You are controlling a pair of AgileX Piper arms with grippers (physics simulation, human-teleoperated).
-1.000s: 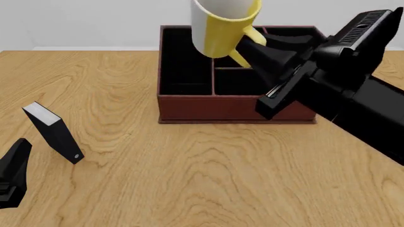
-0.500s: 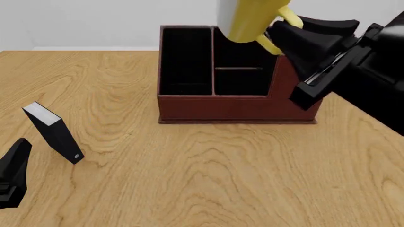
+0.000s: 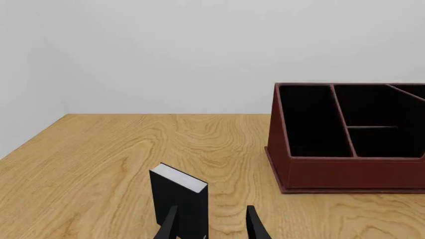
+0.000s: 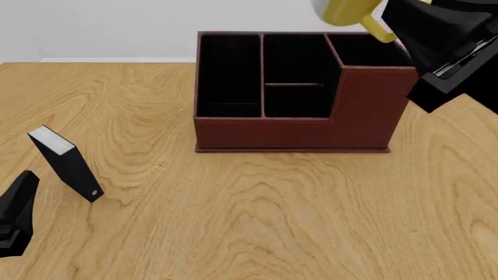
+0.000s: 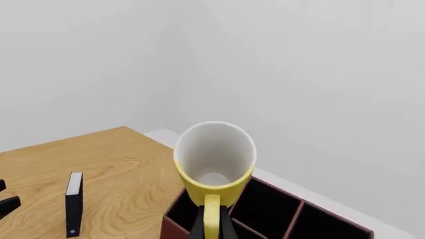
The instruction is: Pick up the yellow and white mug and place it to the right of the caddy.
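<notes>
The yellow and white mug [image 4: 344,11] hangs high above the back right corner of the caddy [image 4: 295,125], partly cut off by the front view's top edge. My right gripper [image 4: 386,24] is shut on its yellow loop handle. In the right wrist view the mug [image 5: 215,158] shows its white inside, with the handle [image 5: 211,215] pinched between the fingers and the caddy [image 5: 272,216] below it. The caddy [image 3: 345,149] is a dark red-brown box with black compartments and a taller right corner. My left gripper [image 4: 16,214] rests open at the near left, holding nothing.
A small black-and-white book-like box [image 4: 67,164] stands tilted on the wooden table [image 4: 257,216] at the near left, just ahead of my left gripper [image 3: 211,226]. The same box [image 5: 73,201] shows in the right wrist view. A pale wall rises behind the table.
My right gripper has carried the mug up and to the right, from over the caddy's middle compartments to above its tall right corner. The left arm has stayed still.
</notes>
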